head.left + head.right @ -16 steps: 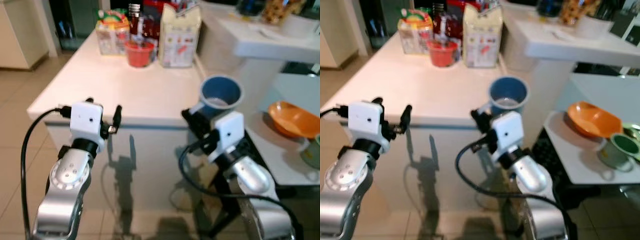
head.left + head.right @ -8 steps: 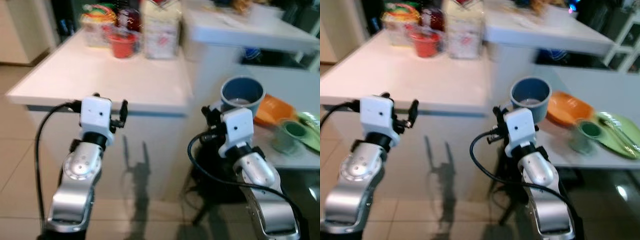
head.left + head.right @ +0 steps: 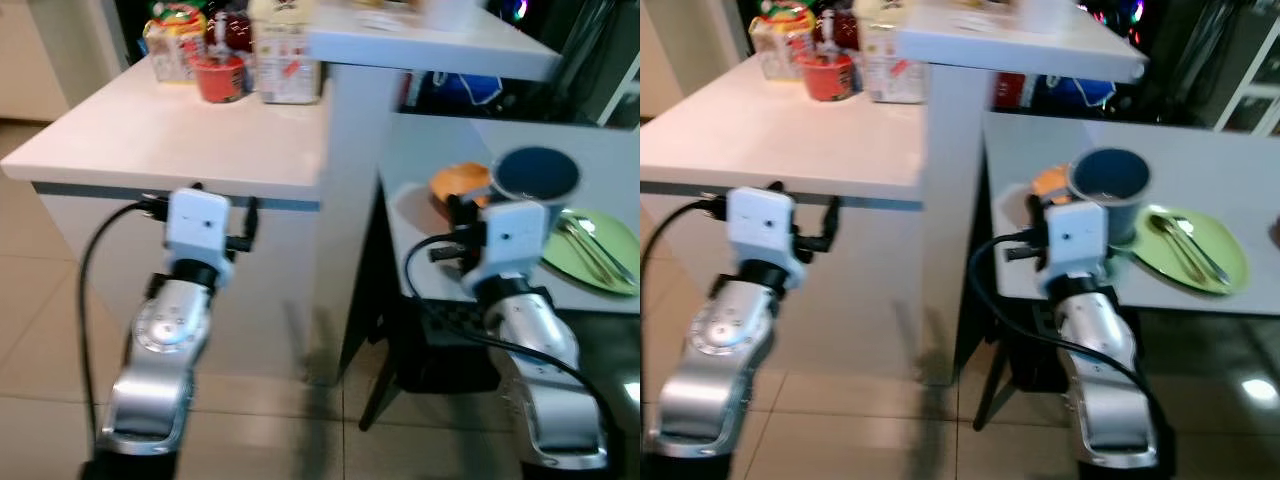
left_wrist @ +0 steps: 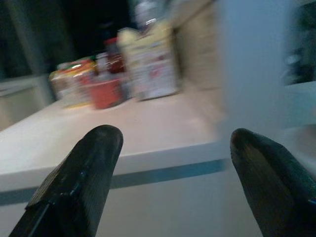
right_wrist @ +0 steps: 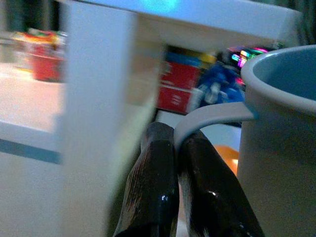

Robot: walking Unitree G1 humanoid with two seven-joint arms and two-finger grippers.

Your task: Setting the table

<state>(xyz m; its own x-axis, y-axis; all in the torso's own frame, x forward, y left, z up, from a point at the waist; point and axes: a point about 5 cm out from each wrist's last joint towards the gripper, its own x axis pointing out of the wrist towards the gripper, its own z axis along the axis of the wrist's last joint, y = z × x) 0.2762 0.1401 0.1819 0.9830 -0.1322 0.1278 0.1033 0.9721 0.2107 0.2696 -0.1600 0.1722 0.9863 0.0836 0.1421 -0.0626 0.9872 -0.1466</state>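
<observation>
While clamped, mug (image 3: 1110, 190) tops right gripper (image 5: 180, 148).

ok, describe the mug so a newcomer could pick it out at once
Start at the low grey table on the robot's right. Over its near edge, the right tool holds a blue mug by the handle, beside an orange bowl and a green plate. It is the one blue vessel, and the one held in a tool.

We are in a home kitchen or dining area: a white surface (image 3: 180, 130) carries food cartons (image 3: 285, 60) and a red cup (image 3: 220, 78), a lower table (image 3: 1240, 170) holds a green plate (image 3: 1195, 250) with cutlery (image 3: 1185, 240), above beige floor tiles (image 3: 40, 330).
</observation>
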